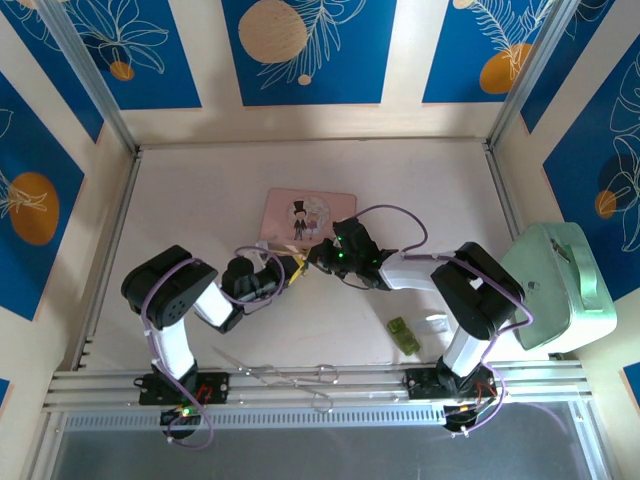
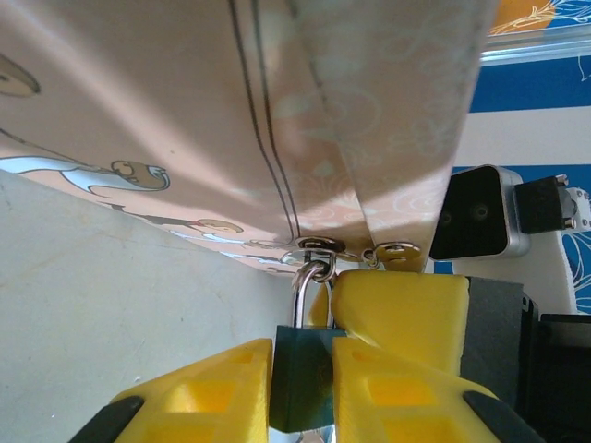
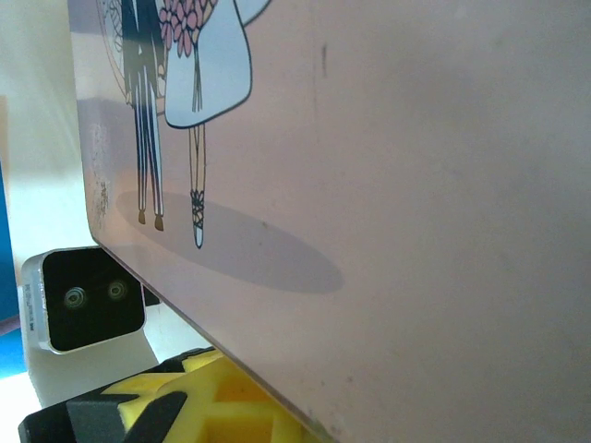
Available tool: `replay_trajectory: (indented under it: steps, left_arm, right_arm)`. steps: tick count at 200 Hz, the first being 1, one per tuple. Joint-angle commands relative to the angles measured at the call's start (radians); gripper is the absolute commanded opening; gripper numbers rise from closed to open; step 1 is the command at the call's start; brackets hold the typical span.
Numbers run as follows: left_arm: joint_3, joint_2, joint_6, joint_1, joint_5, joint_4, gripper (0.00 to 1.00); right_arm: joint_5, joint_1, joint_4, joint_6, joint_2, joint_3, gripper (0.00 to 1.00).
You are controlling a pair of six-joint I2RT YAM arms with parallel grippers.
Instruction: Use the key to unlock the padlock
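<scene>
Though both low, left end effector (image 2: pixel 302 406) tight on padlock (image 2: pixel 297 355), right end effector (image 1: pixel 322 256) closed.

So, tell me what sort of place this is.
Probably a robot lab test cell: a boxed-in tabletop framed by aluminium rails, printed blue wall panels as a backdrop, and a left arm and right arm bolted side by side at the near edge.
</scene>
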Motion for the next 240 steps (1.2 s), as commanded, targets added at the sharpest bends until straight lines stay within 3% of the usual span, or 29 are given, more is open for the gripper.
replay_trajectory:
  steps: [1,41,56,69,103,126,154,180,240]
  left_arm:
    - [0.037,0.011,-0.015,0.001,0.026,0.051,0.19]
    - [0.042,0.011,-0.024,0.001,0.035,0.051,0.12]
    - [0.043,0.011,-0.026,0.001,0.038,0.051,0.1]
    - [0.041,0.011,-0.027,0.001,0.039,0.051,0.09]
    - [0.035,0.008,-0.035,0.004,0.05,0.051,0.07]
    - [0.034,0.007,-0.034,0.005,0.054,0.051,0.06]
    - [0.034,0.008,-0.035,0.007,0.061,0.051,0.06]
    - [0.035,0.006,-0.036,0.012,0.07,0.051,0.06]
    - [0.034,0.006,-0.037,0.019,0.08,0.051,0.06]
  right_arm:
    - [-0.056,0.01,-0.113,0.051,0.035,-0.027,0.0]
    - [-0.054,0.01,-0.114,0.051,0.029,-0.029,0.0]
    - [-0.054,0.007,-0.116,0.05,0.025,-0.028,0.04]
    - [-0.054,0.003,-0.122,0.049,0.016,-0.028,0.09]
    - [-0.066,-0.021,-0.117,0.035,-0.02,-0.051,0.36]
    - [-0.103,-0.034,-0.097,0.021,-0.022,-0.062,0.43]
    - [-0.132,-0.039,-0.079,0.012,0.0,-0.058,0.44]
    - [-0.198,-0.06,-0.037,0.008,0.039,-0.045,0.37]
    - [-0.247,-0.065,-0.064,-0.01,0.082,-0.009,0.33]
